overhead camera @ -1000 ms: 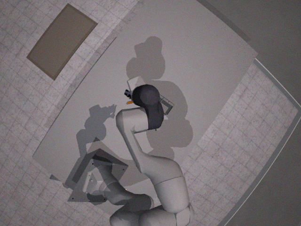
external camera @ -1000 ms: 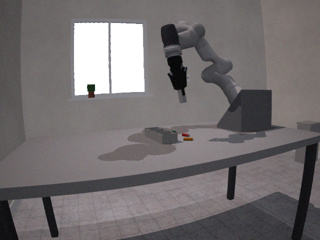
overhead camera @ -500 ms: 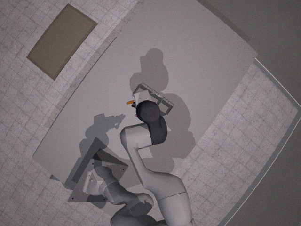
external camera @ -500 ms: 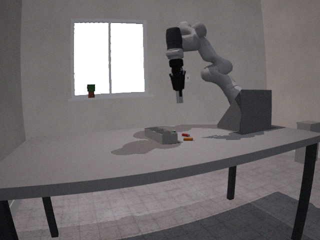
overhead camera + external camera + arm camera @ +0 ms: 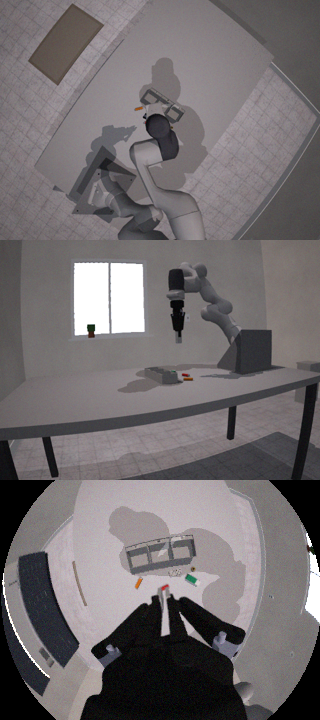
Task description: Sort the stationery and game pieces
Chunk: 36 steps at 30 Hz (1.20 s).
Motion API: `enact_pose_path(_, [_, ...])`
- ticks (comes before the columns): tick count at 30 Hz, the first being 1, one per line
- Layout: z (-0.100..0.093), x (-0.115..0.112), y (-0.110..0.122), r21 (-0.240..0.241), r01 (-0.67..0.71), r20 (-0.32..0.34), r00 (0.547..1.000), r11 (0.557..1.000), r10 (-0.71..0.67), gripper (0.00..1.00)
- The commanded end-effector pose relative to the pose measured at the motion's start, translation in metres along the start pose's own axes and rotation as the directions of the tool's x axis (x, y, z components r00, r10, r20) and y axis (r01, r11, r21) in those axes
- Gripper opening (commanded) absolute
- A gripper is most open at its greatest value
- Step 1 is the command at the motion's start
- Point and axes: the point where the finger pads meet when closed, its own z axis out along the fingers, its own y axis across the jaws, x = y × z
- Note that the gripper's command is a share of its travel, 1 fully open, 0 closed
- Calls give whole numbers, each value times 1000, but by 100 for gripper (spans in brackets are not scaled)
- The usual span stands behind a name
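Observation:
A grey bin block (image 5: pixel 174 112) (image 5: pixel 161 374) (image 5: pixel 160 555) with several compartments stands mid-table; I cannot read its letters. An orange cylinder (image 5: pixel 138 108) (image 5: pixel 188 378) (image 5: pixel 139 583), a red piece (image 5: pixel 185 374) (image 5: pixel 164 587) and a green-and-white piece (image 5: pixel 173 371) (image 5: pixel 192 579) lie on the table beside it. A tiny dark-yellow thing (image 5: pixel 171 126) (image 5: pixel 192 568) lies near the bin's end. My gripper (image 5: pixel 178 340) (image 5: pixel 164 593) is shut and empty. It points straight down, high above the table, over the red piece. In the overhead view the arm hides it.
The robot's grey pedestal (image 5: pixel 254 351) (image 5: pixel 103 165) stands at the table's right end. A potted plant (image 5: pixel 90 330) sits on the window sill. A brown mat (image 5: pixel 65 42) lies on the floor beyond the table.

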Motion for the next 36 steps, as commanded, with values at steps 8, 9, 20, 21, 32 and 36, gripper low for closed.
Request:
enact_pose_path(8, [10, 11, 9, -1, 61, -6, 998, 998, -61, 5])
enact_pose_path(9, [14, 16, 13, -1, 111, -6, 994, 994, -111, 5])
enact_pose_path(20, [69, 73, 60, -1, 174, -5, 985, 985, -174, 5])
enact_pose_path(21, [74, 78, 65, -1, 174, -5, 985, 985, -174, 5])
enact_pose_path(32, [110, 116, 97, -1, 174, -5, 985, 985, -174, 5])
enact_pose_path(36, [110, 116, 97, -1, 174, -5, 985, 985, -174, 5])
